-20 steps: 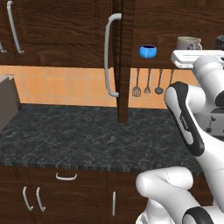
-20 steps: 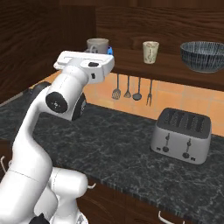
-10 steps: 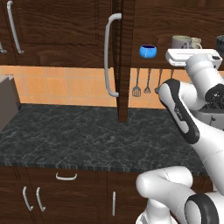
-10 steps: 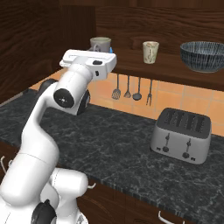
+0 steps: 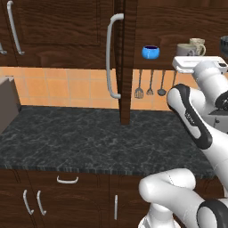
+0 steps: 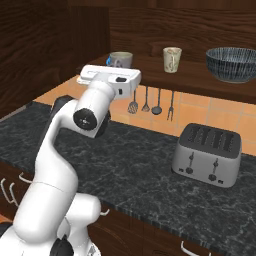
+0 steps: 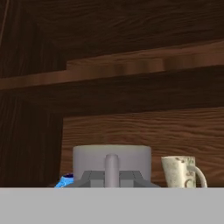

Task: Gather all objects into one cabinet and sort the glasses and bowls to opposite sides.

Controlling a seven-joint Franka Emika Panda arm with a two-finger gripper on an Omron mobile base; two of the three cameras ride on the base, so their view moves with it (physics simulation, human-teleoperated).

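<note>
Your tool (image 7: 112,183) is closed on a handle, and held in it at the open cabinet's shelf (image 6: 192,79) is the plain grey handled cup (image 7: 112,164). It looks light, rigid and slick, so keep hold of it by the handle. Counted outward: two cups, the cream printed mug (image 7: 179,171) beside it, and two bowls, glossy bright blue bowl (image 5: 150,52), wide dark grey ribbed bowl (image 6: 233,64).

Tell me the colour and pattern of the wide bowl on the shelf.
Dark grey bowl with fine pale ribbing, clearest in the right base view.
</note>
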